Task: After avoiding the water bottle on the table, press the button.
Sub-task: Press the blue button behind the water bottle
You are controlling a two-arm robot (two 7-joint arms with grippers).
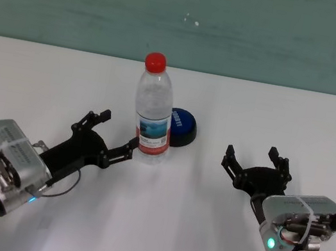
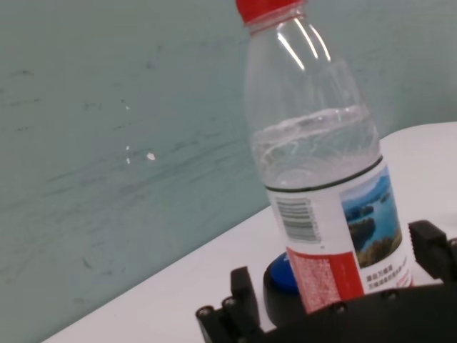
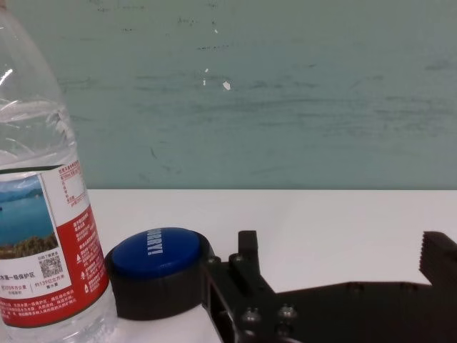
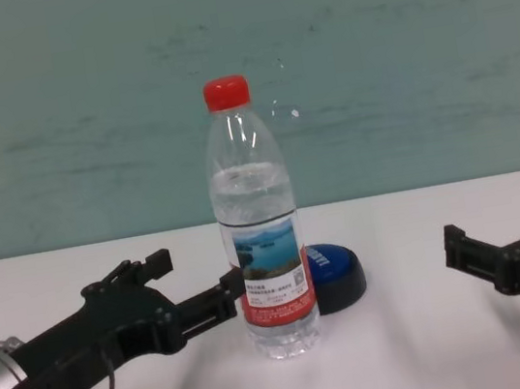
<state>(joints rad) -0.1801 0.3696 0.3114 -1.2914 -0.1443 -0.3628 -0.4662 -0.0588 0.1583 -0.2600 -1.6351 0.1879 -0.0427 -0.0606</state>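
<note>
The water bottle (image 1: pixel 154 113) stands upright at the middle of the white table (image 1: pixel 156 227), with a red cap and a lake label. The blue button (image 1: pixel 182 127) sits just behind it, to its right and close beside it. My left gripper (image 1: pixel 117 128) is open and empty to the left of the bottle. One fingertip is right beside the label, and I cannot tell if it touches. My right gripper (image 1: pixel 253 153) is open and empty, low over the table to the right of the button. In the right wrist view the button (image 3: pixel 157 268) lies beside the bottle (image 3: pixel 43 236).
A teal wall (image 1: pixel 269 33) runs behind the table's far edge. Bare tabletop lies between the button and my right gripper (image 4: pixel 505 228), and in front of the bottle (image 4: pixel 259 234).
</note>
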